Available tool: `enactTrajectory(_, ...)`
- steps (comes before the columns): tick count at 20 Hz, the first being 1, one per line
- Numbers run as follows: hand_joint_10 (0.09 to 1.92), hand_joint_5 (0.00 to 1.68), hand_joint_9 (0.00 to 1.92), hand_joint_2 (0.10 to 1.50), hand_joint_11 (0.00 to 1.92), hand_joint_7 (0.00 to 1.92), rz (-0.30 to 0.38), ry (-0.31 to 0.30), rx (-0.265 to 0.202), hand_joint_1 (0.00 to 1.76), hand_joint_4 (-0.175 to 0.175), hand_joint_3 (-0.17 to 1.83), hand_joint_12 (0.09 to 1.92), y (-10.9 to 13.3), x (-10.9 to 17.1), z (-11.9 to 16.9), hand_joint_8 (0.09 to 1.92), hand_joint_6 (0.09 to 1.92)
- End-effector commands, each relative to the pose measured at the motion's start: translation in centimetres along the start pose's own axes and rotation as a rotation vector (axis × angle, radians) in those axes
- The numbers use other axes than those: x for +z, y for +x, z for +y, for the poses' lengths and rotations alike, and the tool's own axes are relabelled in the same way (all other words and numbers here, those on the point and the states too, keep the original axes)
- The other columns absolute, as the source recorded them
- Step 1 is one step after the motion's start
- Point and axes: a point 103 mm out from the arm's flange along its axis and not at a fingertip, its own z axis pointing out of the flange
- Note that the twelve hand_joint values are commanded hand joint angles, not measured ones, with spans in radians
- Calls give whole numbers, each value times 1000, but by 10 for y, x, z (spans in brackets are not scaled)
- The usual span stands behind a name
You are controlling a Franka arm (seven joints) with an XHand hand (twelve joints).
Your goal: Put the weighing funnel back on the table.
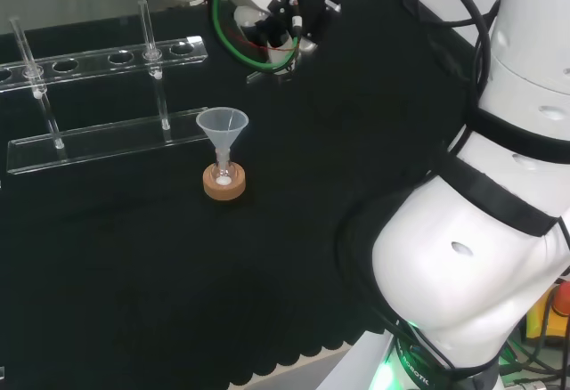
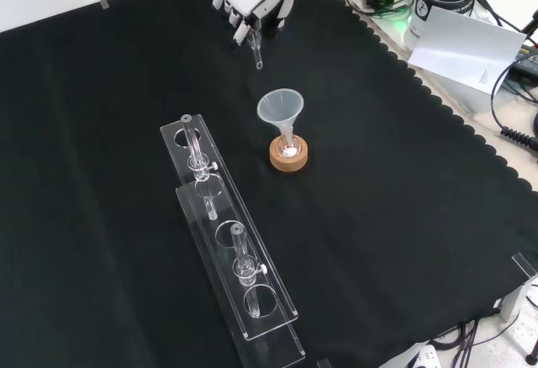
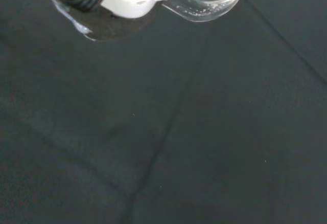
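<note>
Weighing funnel point(image 2: 255, 51): small clear piece, held at the top centre of the front view. Its long axis runs nearly straight up and down in that frame. The short stem points down toward the cloth and leans a little to the lower right, while the wider end is up among the fingers. The stem tip is clear of the cloth. In the wrist view its rounded clear bowl sits close to a white part of the hand, with bare black cloth beyond.

Hand point(image 2: 252, 2): black and white, entering from the top edge of the front view, fingers curled around the upper part of the weighing funnel and grasping it. In the head view it sits at the top centre.

Tabletop point(image 2: 403, 217): covered in black cloth.

Funnel point(image 2: 280, 106): large clear cone, mouth up, just below the hand in the front view and apart from it. Its stem stands in a small flask point(image 2: 288, 143) on a cork ring point(image 2: 288, 158).

Rack point(image 2: 227, 250): clear, long, with a row of round holes, running from centre toward the lower right of the front view. Clear tubes point(image 2: 194, 145) stand upright in it.
</note>
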Motion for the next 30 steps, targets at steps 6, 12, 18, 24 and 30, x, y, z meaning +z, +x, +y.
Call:
enactTrajectory(6, 87, 1229, 1454, 892, 1168, 1438, 220, -76, -16, 1101, 175, 234, 796, -12, 40, 10, 158, 621)
enactTrajectory(12, 87, 1230, 1454, 890, 1168, 1438, 294, -113, -15, 1101, 175, 237, 794, -22, 70, 20, 157, 620)
enactTrajectory(18, 87, 1231, 1452, 888, 1166, 1438, 322, -105, -10, 1101, 175, 239, 793, -23, 94, 35, 156, 618)
enactTrajectory(24, 87, 1233, 1451, 886, 1165, 1438, 352, -91, -6, 1102, 175, 242, 792, -21, 109, 47, 155, 617)
enactTrajectory(30, 87, 1234, 1451, 884, 1165, 1437, 398, -77, -20, 1102, 175, 246, 792, -13, 128, 62, 153, 616)
